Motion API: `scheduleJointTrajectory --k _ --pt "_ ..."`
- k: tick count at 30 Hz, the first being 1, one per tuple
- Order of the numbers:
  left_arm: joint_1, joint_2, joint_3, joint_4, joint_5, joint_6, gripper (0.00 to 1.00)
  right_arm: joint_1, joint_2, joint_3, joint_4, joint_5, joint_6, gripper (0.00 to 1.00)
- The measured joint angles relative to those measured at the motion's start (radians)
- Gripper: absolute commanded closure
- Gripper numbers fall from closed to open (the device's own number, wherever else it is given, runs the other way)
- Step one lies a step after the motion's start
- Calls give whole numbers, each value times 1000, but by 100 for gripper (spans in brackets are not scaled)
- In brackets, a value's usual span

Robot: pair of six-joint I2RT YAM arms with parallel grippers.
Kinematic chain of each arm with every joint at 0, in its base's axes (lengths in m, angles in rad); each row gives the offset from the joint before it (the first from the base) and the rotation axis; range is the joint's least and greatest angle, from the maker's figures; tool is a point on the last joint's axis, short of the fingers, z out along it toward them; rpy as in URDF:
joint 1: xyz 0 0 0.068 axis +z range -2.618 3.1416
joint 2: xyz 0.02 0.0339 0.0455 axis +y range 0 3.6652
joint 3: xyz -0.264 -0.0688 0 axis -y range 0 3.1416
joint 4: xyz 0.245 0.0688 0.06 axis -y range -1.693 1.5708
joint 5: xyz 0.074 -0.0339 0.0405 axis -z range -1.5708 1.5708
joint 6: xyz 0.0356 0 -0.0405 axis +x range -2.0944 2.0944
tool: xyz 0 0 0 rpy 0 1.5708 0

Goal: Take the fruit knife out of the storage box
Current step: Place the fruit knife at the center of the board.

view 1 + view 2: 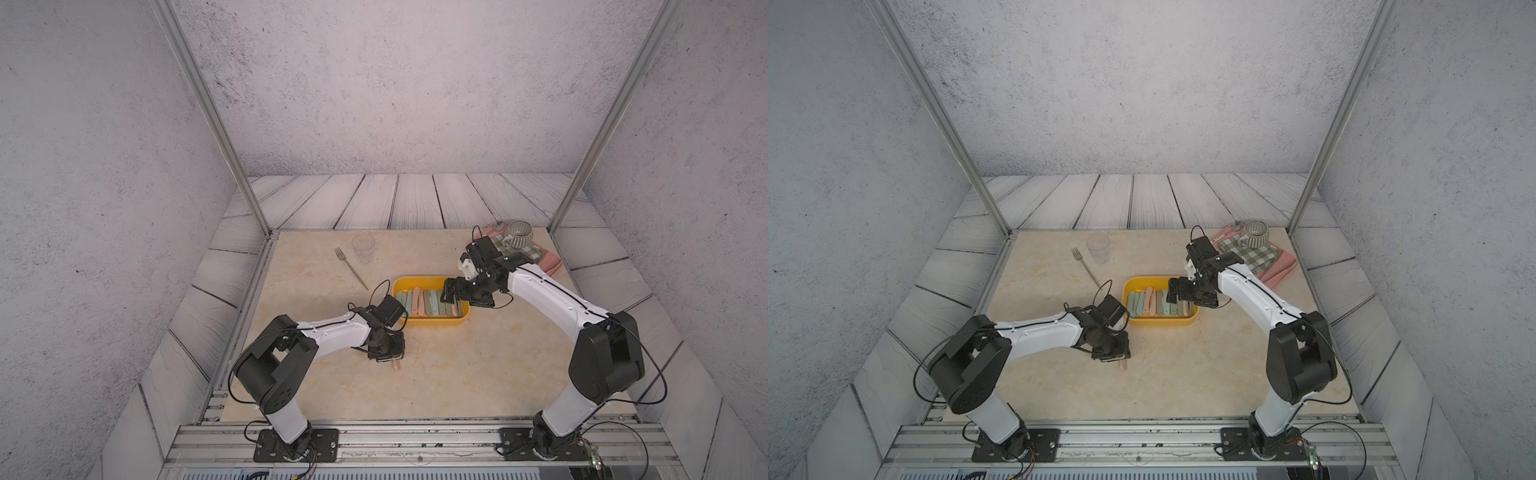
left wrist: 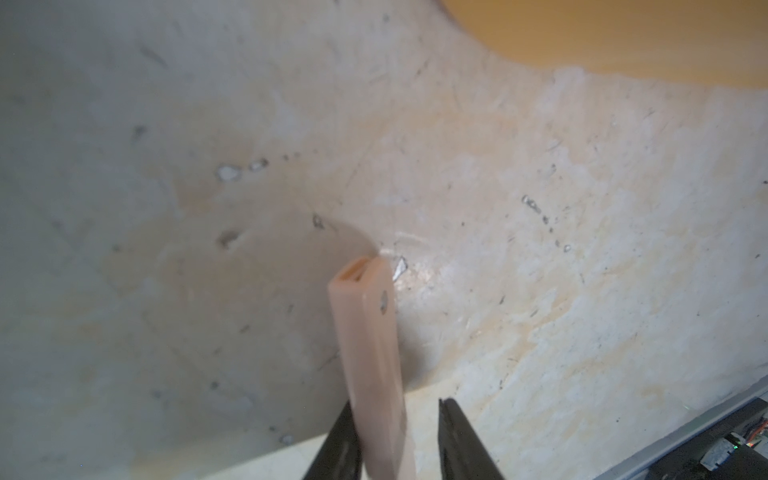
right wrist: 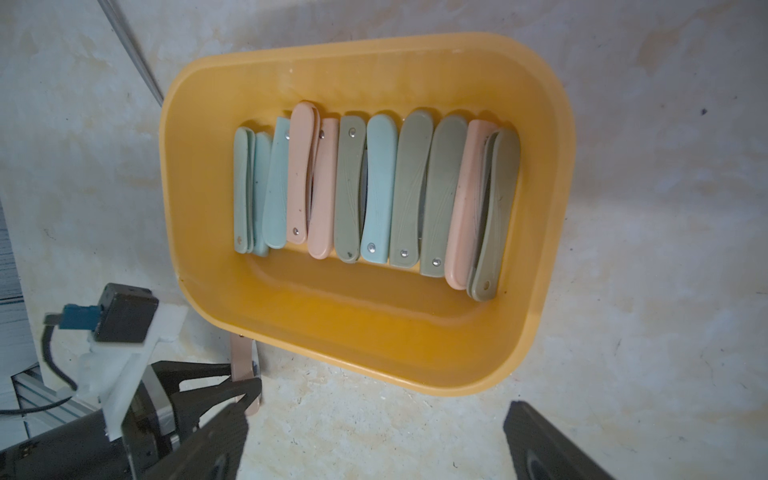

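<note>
The yellow storage box [image 1: 419, 282] [image 1: 1144, 283] [image 3: 374, 320] sits mid-table and holds several folded fruit knives [image 3: 374, 187] with green, blue and pink handles, laid side by side. One pink folded fruit knife [image 2: 368, 345] [image 1: 397, 366] [image 3: 241, 357] is outside the box, just in front of its left corner, end-down close to the tabletop. My left gripper [image 2: 395, 403] [image 1: 392, 357] is around it. The knife rests against one finger, with a clear gap to the other. My right gripper [image 3: 374, 415] [image 1: 448, 291] hovers wide open over the box's right end, holding nothing.
A fork [image 1: 351, 268] and a clear glass [image 1: 364, 245] lie behind the box to the left. At the back right a striped mug [image 1: 518, 233] stands on a checked cloth over a pink cloth [image 1: 550, 262]. Metal frame posts rise at both back corners.
</note>
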Motion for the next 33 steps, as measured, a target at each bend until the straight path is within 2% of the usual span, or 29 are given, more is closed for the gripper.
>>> scheduleJointTrajectory --k 6,13,16,19,24,26,33 --pt "-1 -24 -1 -58 -55 -1 55 5 0 0 0 0 2 1" --pt "-1 -111 9 -140 -150 14 49 18 10 17 -2 1 2 1" --pt "-1 -150 42 -172 -192 29 43 29 38 47 -2 2 2 0" --pt "-1 -196 96 -204 -235 48 39 41 71 79 -2 3 2 10" --pt "2 -278 164 -234 -299 82 32 60 155 146 5 5 3 33" --pt "3 -310 172 -240 -321 93 30 65 199 172 8 10 0 46" --pt "16 -358 174 -265 -341 114 30 69 338 238 13 63 -3 53"
